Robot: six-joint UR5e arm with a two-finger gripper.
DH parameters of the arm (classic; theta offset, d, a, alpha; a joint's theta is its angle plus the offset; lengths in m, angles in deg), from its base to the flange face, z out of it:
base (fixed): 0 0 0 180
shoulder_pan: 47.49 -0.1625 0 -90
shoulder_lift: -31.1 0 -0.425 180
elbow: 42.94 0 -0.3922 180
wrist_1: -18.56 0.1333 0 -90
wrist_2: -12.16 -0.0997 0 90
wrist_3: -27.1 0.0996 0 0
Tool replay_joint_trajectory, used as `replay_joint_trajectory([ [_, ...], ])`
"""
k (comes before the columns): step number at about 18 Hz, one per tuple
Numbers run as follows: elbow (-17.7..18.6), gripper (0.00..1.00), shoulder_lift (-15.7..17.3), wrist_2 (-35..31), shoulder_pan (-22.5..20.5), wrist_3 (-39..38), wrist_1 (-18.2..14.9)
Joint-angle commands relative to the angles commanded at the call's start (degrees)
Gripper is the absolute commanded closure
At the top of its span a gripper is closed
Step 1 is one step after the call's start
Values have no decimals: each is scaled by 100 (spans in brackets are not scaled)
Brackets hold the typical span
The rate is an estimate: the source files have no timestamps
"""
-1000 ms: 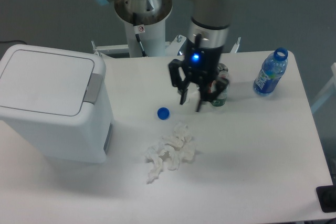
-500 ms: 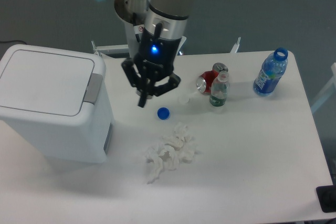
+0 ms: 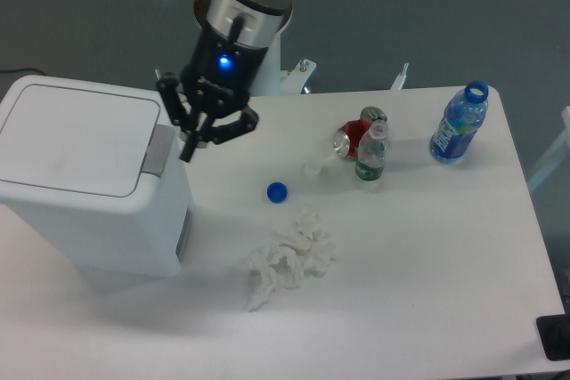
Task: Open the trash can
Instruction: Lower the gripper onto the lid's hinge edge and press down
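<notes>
White bin (image 3: 85, 180) sat at the table's (image 3: 427, 264) left edge, lid (image 3: 76, 138) flat and shut, grey tab (image 3: 158, 149) on its right side facing the arm. I noted the gripper (image 3: 198, 135) had crossed leftward in the last second: from over the can (image 3: 354, 138) and small bottle (image 3: 371, 154), past the blue cap (image 3: 278, 191), to a spot just beside the tab. Fingers stood closed, nothing between them. Nothing on the table had shifted; tissue (image 3: 289, 257) and the big bottle (image 3: 459, 124) lay as before, well apart from the bin. Whether a fingertip touched the tab I could not tell from this view. My reading: approach nearly done, the press not yet made. Next I would need the tip brought down squarely on the tab, since a glancing push might slide off onto the lid's edge
</notes>
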Motion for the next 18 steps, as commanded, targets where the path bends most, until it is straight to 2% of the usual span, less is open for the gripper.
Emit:
replay_joint_trajectory([
  [4, 149, 100, 0, -18, 123, 53, -141],
  [18, 70, 100, -9, -26, 45, 53, -114],
])
